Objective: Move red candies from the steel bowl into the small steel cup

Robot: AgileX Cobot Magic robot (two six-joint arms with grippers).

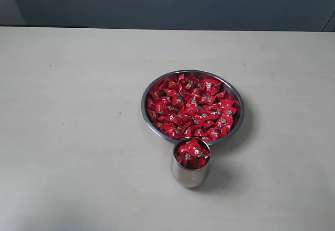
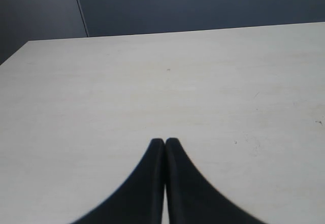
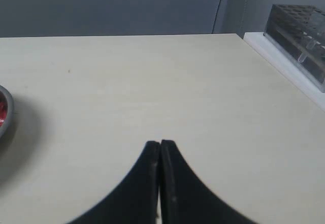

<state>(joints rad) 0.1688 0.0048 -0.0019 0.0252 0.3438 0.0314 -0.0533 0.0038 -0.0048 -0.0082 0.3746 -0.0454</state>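
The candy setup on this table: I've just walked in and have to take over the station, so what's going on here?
Nothing is being handled right now. The steel bowl holds a dense layer of red candies, and the small steel cup, standing just at the bowl's near edge, is filled to its mouth with them. Neither arm shows in the exterior view. The left gripper and right gripper are both shut, hold nothing, and sit over bare table.

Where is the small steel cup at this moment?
In the exterior view the small steel cup stands upright on the table, slightly right of centre, just on the camera side of the steel bowl.
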